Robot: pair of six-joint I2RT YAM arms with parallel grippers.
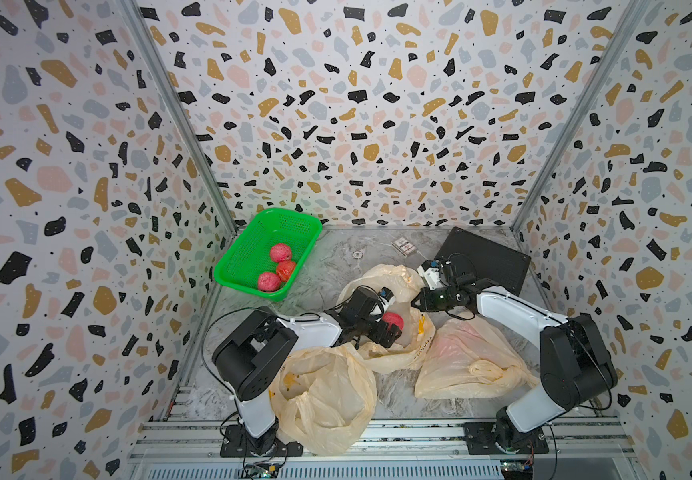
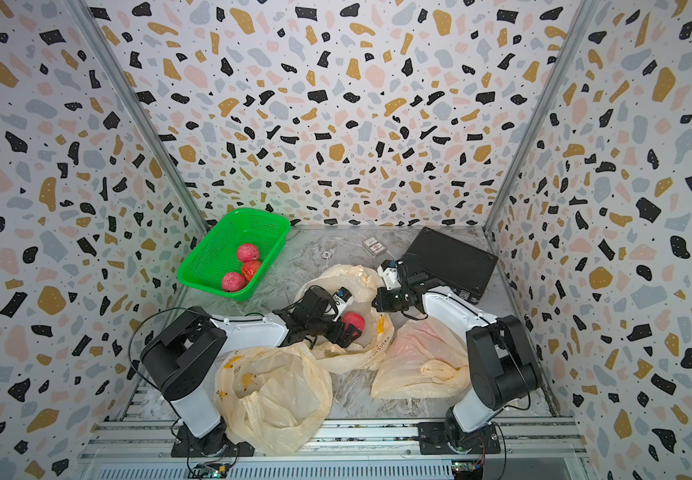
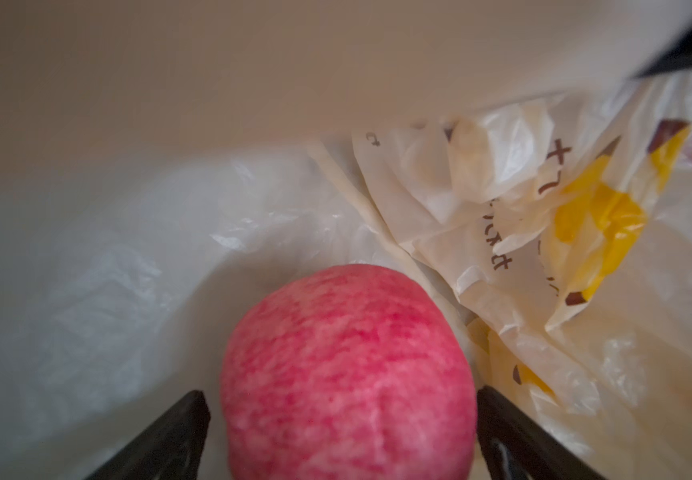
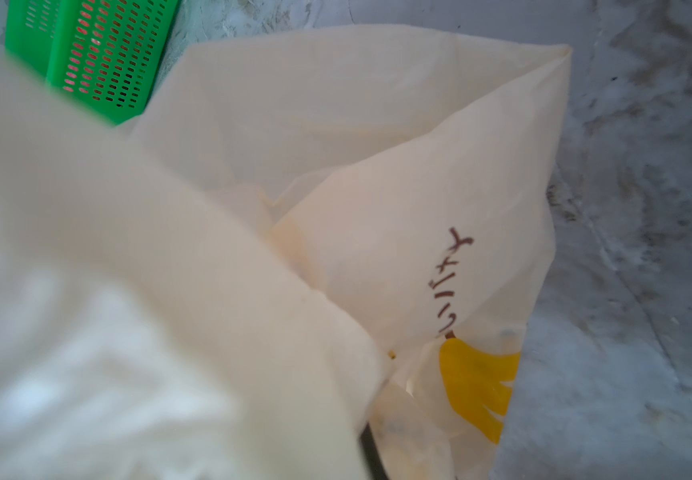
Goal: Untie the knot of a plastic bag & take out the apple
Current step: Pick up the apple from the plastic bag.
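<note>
Apple [image 3: 348, 353]: red, inside the opened plastic bag [image 3: 502, 232], between the fingers [image 3: 169, 436] of the left gripper [image 3: 343, 405], which are spread wide either side of it; contact cannot be told. Beyond the fingertips, the closed right gripper [image 1: 417, 302] pinches the bag's rim. Farther off, a green basket [image 1: 252, 241] holds three more apples [image 1: 281, 252].

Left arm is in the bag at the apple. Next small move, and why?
Probably close the left gripper on the apple. Its jaws stand open on either side of the fruit, inside the untied bag. The right gripper is shut on the bag's rim and seems to hold the mouth open. Lifting comes after.
</note>
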